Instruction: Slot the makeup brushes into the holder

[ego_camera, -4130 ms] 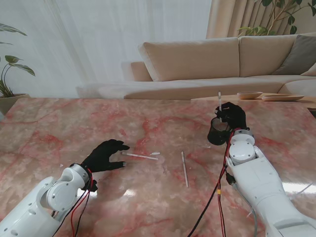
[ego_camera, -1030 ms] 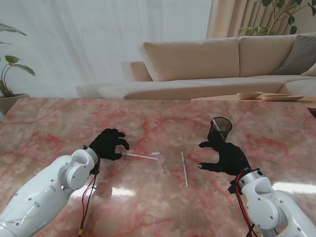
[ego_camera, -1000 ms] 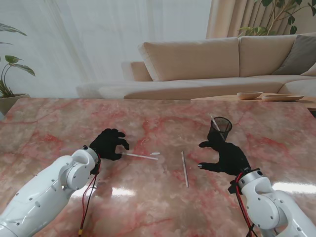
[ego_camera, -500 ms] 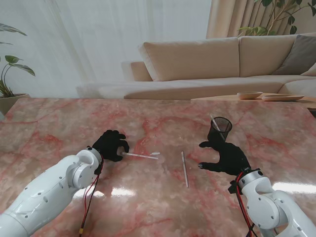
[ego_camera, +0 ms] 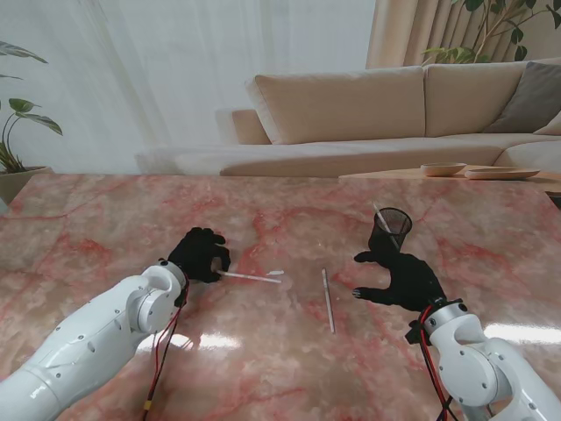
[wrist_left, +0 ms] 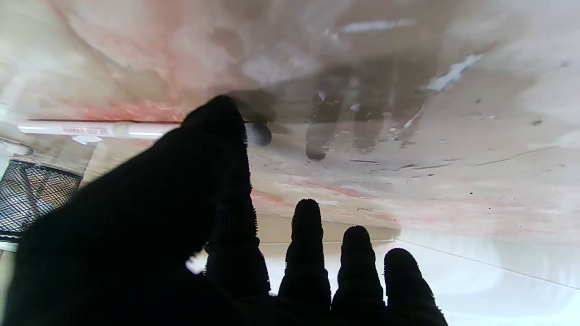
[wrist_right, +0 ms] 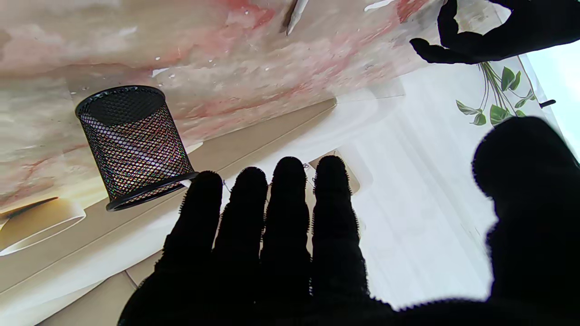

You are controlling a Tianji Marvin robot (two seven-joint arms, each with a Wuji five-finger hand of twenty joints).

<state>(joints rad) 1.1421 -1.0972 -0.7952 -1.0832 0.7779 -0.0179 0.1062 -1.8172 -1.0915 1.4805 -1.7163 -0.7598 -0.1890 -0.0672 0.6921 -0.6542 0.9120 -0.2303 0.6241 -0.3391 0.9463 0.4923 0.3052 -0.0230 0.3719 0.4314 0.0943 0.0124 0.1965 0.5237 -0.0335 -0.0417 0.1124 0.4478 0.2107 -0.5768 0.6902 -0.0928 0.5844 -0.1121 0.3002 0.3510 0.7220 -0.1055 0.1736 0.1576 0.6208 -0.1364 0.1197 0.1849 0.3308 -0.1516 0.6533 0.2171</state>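
A black mesh holder (ego_camera: pixel 391 230) stands at the right of the table with one brush (ego_camera: pixel 380 216) leaning inside it; it also shows in the right wrist view (wrist_right: pixel 133 140). My right hand (ego_camera: pixel 401 279) hovers open just nearer to me than the holder, fingers spread, holding nothing. A white brush (ego_camera: pixel 252 277) lies flat at mid table. My left hand (ego_camera: pixel 202 253) sits over its left end with its fingers apart. In the left wrist view the thumb (wrist_left: pixel 213 129) covers only one end of the white handle (wrist_left: pixel 90 129). A second thin brush (ego_camera: pixel 327 300) lies between the hands.
The pink marble table (ego_camera: pixel 263 368) stretches wide around both hands. Beyond its far edge are a beige sofa (ego_camera: pixel 351 105), a low table with shallow bowls (ego_camera: pixel 443 169) and a potted plant (ego_camera: pixel 13 132) at the far left.
My right hand has left the holder, with a brush now standing in it, and hangs open nearer to me. My left hand has crept forward and right onto the white brush's end.
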